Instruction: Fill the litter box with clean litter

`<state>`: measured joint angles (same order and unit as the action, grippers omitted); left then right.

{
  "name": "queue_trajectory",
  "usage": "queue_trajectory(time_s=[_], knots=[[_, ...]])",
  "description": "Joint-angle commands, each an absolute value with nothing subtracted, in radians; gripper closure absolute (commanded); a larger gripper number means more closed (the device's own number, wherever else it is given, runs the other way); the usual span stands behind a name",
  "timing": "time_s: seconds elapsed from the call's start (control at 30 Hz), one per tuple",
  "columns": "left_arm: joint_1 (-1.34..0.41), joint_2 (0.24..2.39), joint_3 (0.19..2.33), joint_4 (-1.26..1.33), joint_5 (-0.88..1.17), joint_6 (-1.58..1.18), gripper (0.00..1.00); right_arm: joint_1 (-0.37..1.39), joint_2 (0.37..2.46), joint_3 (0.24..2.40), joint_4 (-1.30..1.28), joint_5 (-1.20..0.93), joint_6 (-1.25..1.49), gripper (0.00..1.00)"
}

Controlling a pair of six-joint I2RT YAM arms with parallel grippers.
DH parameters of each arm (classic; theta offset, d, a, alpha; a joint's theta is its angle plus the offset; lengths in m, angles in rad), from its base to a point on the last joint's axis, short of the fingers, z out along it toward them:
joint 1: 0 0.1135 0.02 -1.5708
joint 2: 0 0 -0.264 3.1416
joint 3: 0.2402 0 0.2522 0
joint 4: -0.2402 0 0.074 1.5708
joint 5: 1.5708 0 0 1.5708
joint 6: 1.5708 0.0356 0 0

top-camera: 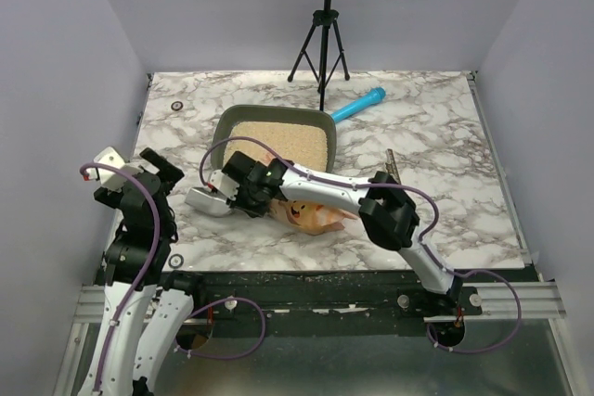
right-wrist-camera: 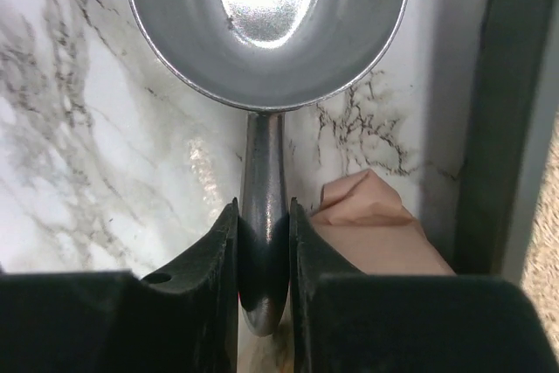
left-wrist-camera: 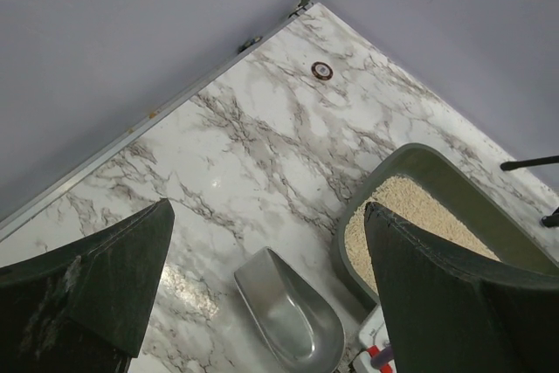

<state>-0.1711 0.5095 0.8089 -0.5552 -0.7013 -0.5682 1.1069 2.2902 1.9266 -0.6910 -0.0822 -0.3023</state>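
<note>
The dark grey-green litter box sits at the table's middle back, holding pale beige clean litter; both also show in the left wrist view, the box and the litter. My right gripper is shut on the handle of a silver metal scoop, whose empty bowl lies on the table left of the box's near corner. The scoop also shows in the left wrist view. My left gripper is open and empty, above the table's left side.
An orange-pink printed bag lies flat under the right arm, in front of the box; its corner shows in the right wrist view. A blue tube-like tool lies to the right of the box. A black tripod stand stands at the back.
</note>
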Motion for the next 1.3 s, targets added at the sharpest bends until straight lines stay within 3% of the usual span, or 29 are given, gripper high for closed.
queue_trajectory(time_s=[0.0,0.37,0.53,0.9,1.27], knots=[[-0.164,0.463,0.792,-0.540,-0.739,-0.583,0.02,1.112,2.105,1.925,-0.646,-0.008,-0.219,1.00],[-0.164,0.410,0.775,-0.522,-0.750,-0.594,0.02,1.106,1.910,2.013,-0.676,0.314,-0.129,0.99],[-0.164,0.417,0.769,-0.508,-0.715,-0.588,0.03,1.022,1.784,1.927,-0.657,0.379,-0.107,0.99],[-0.163,0.502,0.781,-0.494,-0.595,-0.568,0.02,0.542,1.500,1.498,-0.555,0.253,0.070,0.99],[-0.163,0.620,0.788,-0.456,-0.351,-0.529,0.03,0.167,1.575,1.273,-0.465,0.264,0.189,1.00]])
